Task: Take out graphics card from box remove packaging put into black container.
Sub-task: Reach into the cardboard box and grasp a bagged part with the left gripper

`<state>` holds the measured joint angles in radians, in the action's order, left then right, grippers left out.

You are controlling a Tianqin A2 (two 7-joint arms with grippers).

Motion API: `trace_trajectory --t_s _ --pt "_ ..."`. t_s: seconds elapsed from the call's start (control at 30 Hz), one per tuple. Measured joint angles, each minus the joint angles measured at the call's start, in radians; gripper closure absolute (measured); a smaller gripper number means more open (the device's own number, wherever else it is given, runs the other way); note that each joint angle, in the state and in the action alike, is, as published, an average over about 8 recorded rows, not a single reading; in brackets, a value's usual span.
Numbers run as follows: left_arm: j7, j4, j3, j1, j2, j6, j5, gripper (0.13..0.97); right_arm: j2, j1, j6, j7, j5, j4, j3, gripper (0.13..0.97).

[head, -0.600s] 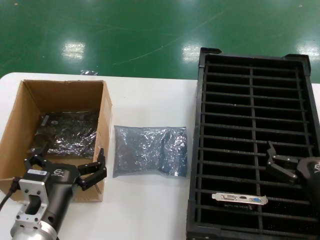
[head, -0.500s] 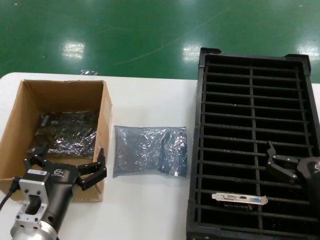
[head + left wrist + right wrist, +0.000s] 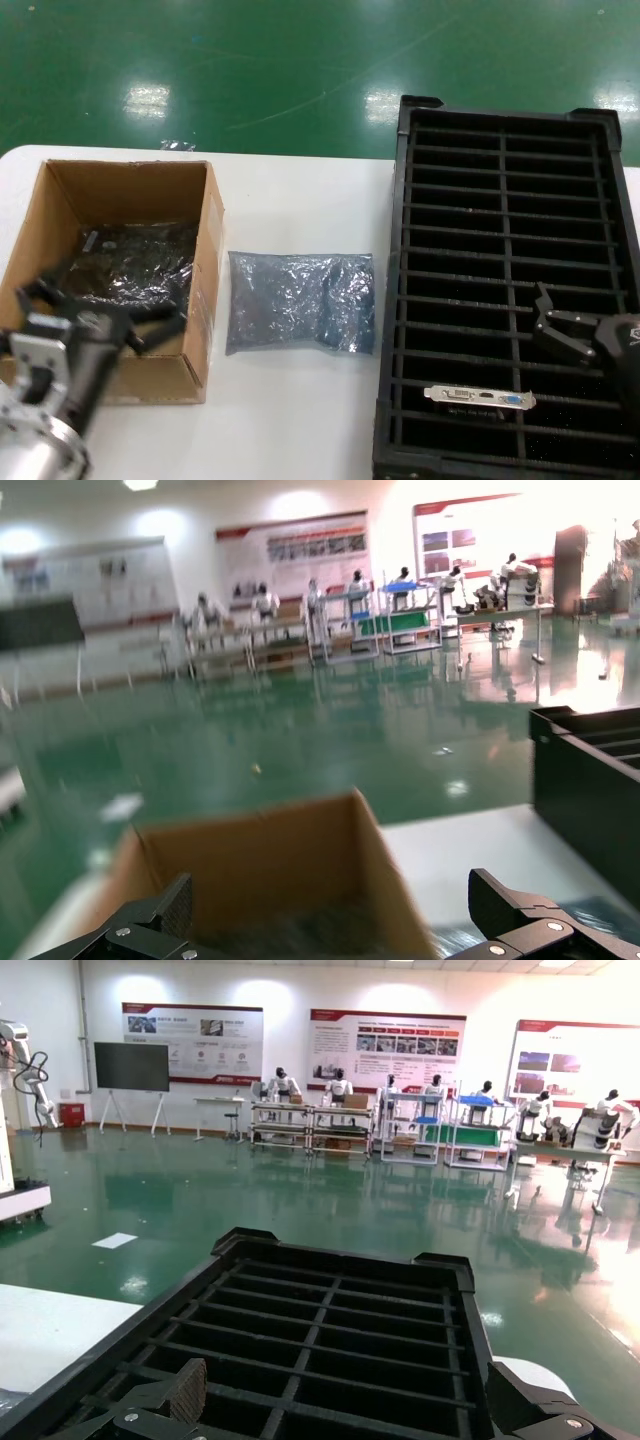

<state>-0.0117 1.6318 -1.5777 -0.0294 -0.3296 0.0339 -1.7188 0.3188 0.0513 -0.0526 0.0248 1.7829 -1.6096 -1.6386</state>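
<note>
**Brown box, grey bags, one card already slotted**

Brown corrugated cardboard forms the box (image 3: 60, 190) at the left of the head view, open at the top, resting on the white table (image 3: 300, 210). Inside it lies a bagged card (image 3: 135, 265), dark under crinkly plastic. The left gripper (image 3: 100, 310) sits at the lower left of the frame, over the box's near wall, its black fingers spread wide and grasping nothing; the left wrist view shows the two fingertips (image 3: 520, 915) well apart with the box's far wall between them.

Just to the right of the box, in the middle of the frame, the packaging (image 3: 300, 300) lies flat on the table, a grey-silver bag apart from both box and tray.

Filling the right side is the black container (image 3: 400, 250) with its two columns of slots. The graphics card (image 3: 480, 397) stands in a slot near the lower right, its silver bracket with a blue port facing up. The right gripper (image 3: 560, 325) hovers above the tray just beyond the card, fingers parted and empty.
</note>
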Motion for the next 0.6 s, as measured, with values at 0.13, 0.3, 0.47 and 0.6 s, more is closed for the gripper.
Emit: trace_trajectory --t_s 0.13,0.3,0.47,0.6 --pt "0.002 0.004 0.002 -0.046 -0.089 0.020 0.062 0.132 0.000 0.000 0.000 0.000 0.000 0.000 0.000 0.129" --pt "0.040 -0.057 -0.024 -0.158 -0.204 0.133 0.246 0.132 0.000 0.000 0.000 0.000 0.000 0.000 0.000 0.129" --pt "0.058 -0.198 -0.099 -0.324 -0.271 0.284 0.458 0.132 0.000 0.000 0.000 0.000 0.000 0.000 0.000 0.129" --pt "0.040 -0.344 -0.169 -0.474 -0.278 0.379 0.619 0.132 0.000 0.000 0.000 0.000 0.000 0.000 0.000 0.129"
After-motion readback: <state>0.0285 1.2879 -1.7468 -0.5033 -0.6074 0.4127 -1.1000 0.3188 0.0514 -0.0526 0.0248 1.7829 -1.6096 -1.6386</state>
